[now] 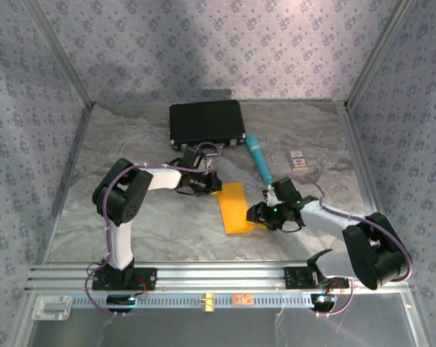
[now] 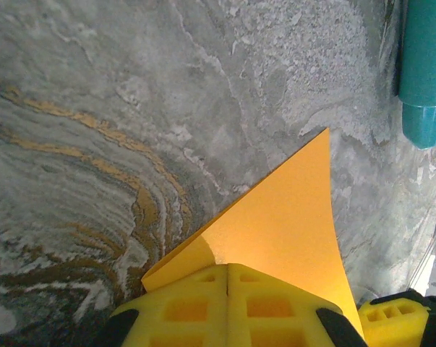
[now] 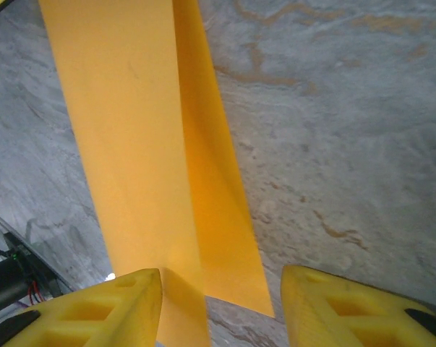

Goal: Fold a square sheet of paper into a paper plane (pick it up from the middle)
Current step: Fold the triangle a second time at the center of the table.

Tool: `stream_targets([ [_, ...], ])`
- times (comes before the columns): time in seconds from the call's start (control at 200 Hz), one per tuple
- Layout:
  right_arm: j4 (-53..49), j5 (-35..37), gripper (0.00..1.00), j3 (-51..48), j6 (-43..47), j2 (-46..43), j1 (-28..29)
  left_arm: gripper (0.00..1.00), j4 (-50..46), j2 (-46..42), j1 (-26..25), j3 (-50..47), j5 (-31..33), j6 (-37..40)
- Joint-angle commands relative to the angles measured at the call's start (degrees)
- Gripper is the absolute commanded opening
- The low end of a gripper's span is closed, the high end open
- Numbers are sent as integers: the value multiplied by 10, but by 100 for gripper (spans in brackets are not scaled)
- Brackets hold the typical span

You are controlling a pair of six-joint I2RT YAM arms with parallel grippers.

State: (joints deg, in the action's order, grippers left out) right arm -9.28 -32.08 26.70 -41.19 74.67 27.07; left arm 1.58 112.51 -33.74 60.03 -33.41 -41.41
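- the overhead view is evenly, softly lit from above; a paler patch of light sits on the back wall (image 1: pixel 181 43), and the arms (image 1: pixel 120 195) throw only faint shadows on the worktop (image 1: pixel 167 231).
- left wrist view: the worktop veining is crisp, while the left tool (image 2: pixel 227 289) at the bottom edge is soft from closeness.
- right wrist view: the paper (image 3: pixel 116 130) is bright, its folded flap a shade darker; the right tool (image 3: pixel 221 289) is slightly blurred.

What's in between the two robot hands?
The orange paper. It stretches from the left gripper at its far end to the right gripper at its near end, as the top view shows.
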Motion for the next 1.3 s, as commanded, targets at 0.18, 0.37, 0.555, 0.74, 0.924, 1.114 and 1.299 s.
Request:
stream_targets([
  [0.18, 85, -63, 40, -1, -33, 18, -5, 5, -62, 19, -5, 9, 18, 34],
  [0.37, 114, -88, 41, 10, -25, 50, -22, 6, -74, 23, -5, 30, 14, 46],
  [0.555, 154, -118, 40, 10, -25, 83, -33, 6, -78, 30, -5, 39, 10, 50],
  [0.74, 186, -134, 35, 15, -28, 113, -40, 6, -76, 33, -5, 42, 6, 49],
  [0.924, 182, -132, 28, 20, -19, 122, -50, 6, -81, 31, -5, 43, 6, 52],
  [1.114, 184, -137, 15, 28, -14, 134, -53, 11, -79, 18, -7, 48, 3, 52],
  [1.299, 194, -117, 5, 34, -33, 134, -51, 43, -89, -28, -16, 55, 21, 53],
])
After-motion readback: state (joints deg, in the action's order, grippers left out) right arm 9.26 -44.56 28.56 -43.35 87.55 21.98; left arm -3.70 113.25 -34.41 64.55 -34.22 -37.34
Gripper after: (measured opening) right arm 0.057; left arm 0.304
